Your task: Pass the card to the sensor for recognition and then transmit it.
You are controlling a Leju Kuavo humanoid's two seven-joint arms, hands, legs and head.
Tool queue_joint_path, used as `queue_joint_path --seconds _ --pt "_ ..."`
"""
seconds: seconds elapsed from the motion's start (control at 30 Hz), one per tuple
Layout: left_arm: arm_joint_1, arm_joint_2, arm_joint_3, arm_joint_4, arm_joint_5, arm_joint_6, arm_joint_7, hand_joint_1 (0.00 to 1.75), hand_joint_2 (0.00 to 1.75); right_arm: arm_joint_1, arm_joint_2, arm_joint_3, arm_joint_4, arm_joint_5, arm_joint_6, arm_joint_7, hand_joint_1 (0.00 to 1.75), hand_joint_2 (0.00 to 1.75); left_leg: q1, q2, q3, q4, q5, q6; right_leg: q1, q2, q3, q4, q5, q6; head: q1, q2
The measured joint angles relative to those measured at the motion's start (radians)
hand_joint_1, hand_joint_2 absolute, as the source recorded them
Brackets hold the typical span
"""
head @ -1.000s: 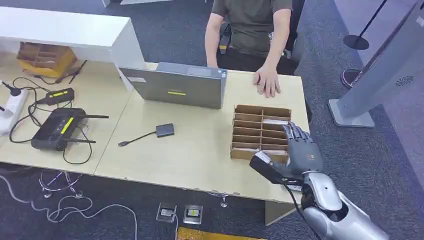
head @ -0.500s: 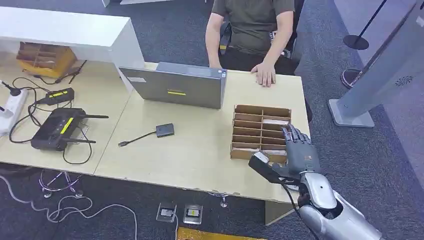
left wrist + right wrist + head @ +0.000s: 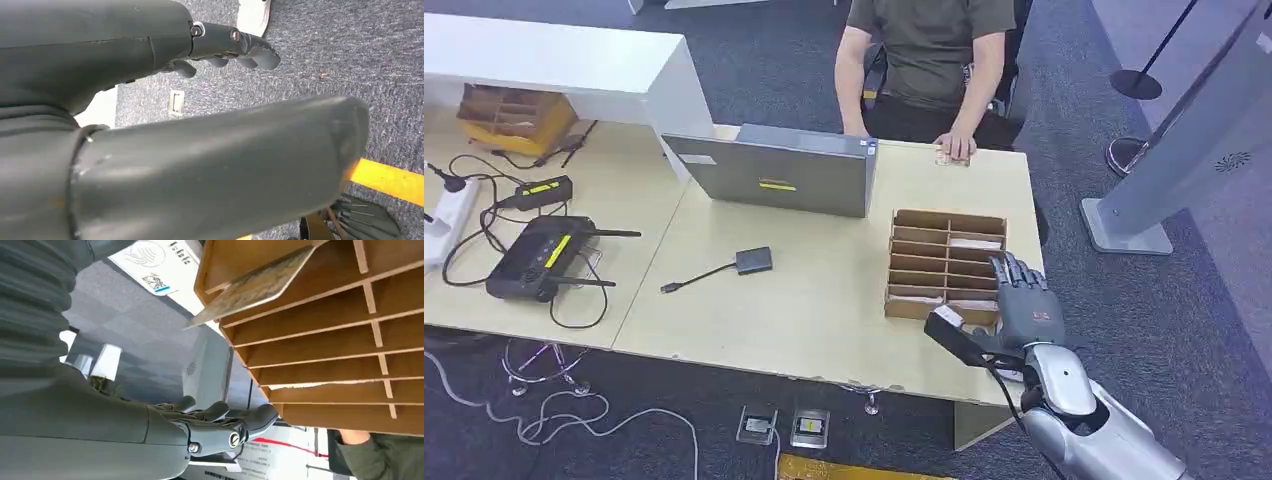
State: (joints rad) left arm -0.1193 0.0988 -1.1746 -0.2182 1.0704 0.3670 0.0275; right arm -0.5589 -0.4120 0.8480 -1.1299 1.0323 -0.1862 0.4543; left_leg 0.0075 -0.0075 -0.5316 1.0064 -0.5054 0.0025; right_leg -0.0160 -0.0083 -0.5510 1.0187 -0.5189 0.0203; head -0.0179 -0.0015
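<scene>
The table (image 3: 824, 300) spreads ahead of the right hand (image 3: 1022, 308). A laptop (image 3: 774, 170) stands far beyond it, a person (image 3: 929, 60) behind. The cardboard rack (image 3: 946, 262) sits just under the spread, empty fingers (image 3: 1016, 272). A card (image 3: 255, 287) leans in the slot nearest the palm. The left hand (image 3: 220, 45) hangs released over carpet.

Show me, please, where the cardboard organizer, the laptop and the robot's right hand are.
cardboard organizer (image 3: 947, 262), head view, on a middle divider.
laptop (image 3: 774, 172), head view, on the grey lid's back.
right hand (image 3: 1024, 312), head view, on the back of the hand.
</scene>
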Motion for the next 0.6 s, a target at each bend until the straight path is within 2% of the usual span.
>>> queue_joint_path --seconds 0.27,0.6 --pt "0.0 0.0 0.0 0.0 0.006 0.001 0.0 0.0 0.0 -0.007 0.017 0.011 0.018 -0.043 0.008 -0.041 0.0 1.75 0.0 0.0 0.0 0.0 0.0 0.0 0.0 0.0 0.0 0.0 0.0 0.0 0.0 0.0" --pt "0.0 0.0 0.0 0.0 0.009 0.001 0.0 0.0 0.0 -0.007 0.024 0.016 0.021 -0.06 0.01 -0.043 0.0 1.75 0.0 0.0 0.0 0.0 0.0 0.0 0.0 0.0 0.0 0.0 0.0 0.0 0.0 0.0"
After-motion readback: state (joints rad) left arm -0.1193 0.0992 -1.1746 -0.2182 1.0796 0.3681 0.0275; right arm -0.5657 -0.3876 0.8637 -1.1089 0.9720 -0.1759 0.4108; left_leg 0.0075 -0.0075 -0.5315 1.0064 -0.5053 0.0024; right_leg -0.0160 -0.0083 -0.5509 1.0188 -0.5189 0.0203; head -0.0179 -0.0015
